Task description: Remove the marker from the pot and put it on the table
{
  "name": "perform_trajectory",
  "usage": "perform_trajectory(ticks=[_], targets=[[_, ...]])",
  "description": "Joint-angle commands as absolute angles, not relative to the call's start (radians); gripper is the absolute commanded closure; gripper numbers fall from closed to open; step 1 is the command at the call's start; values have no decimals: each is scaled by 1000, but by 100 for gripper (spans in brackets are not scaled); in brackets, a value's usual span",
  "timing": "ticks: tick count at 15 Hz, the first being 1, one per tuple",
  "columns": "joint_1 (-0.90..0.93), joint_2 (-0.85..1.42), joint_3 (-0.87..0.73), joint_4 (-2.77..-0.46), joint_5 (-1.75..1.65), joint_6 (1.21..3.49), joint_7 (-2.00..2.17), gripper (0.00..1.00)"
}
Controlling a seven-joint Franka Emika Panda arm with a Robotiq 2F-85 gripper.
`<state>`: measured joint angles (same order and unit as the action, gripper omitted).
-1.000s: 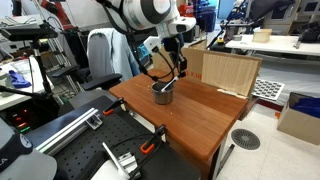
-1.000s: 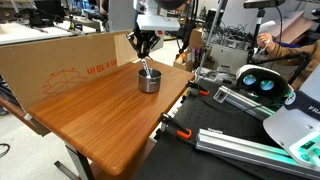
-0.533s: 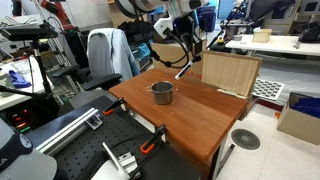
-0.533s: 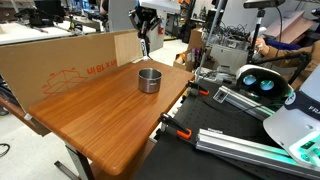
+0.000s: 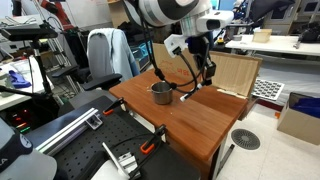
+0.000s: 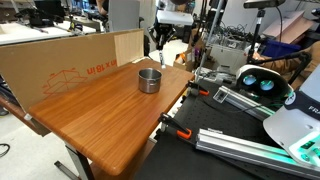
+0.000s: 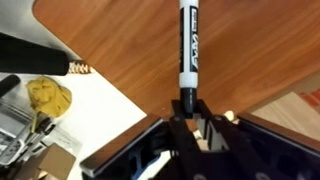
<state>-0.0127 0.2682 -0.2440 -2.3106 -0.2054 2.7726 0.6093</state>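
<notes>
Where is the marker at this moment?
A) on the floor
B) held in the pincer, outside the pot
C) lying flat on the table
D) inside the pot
B: in the wrist view the pincer grips one end of the marker, and in an exterior view the pot stands apart from it.

The arm [image 5: 168, 10] is showing rounded white shells with grey joint rings at upper centre, ending in a black gripper [image 5: 206, 74].
</notes>
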Motion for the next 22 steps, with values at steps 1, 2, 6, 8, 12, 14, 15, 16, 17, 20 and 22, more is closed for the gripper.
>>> perform_trajectory(ticks=[1,2,6,8,12,14,15,16,17,20,22], targets=[[-26,316,-268,-2306,-178,2751,556,95],[-28,333,-279,-2306,-180,2755,552,95],[-45,385,-269,-2309,-143,2767,489,95],[-46,413,-260,-2301,-126,2772,460,95],[-44,463,-240,-2284,-99,2779,409,95],[-40,489,-235,-2273,-92,2780,397,95],[-54,496,-216,-2268,-69,2768,378,95],[-48,504,-218,-2265,-67,2769,378,95],[-47,512,-216,-2261,-56,2767,374,95],[-50,504,-212,-2259,-46,2762,353,50],[-55,501,-206,-2254,-28,2756,345,35]])
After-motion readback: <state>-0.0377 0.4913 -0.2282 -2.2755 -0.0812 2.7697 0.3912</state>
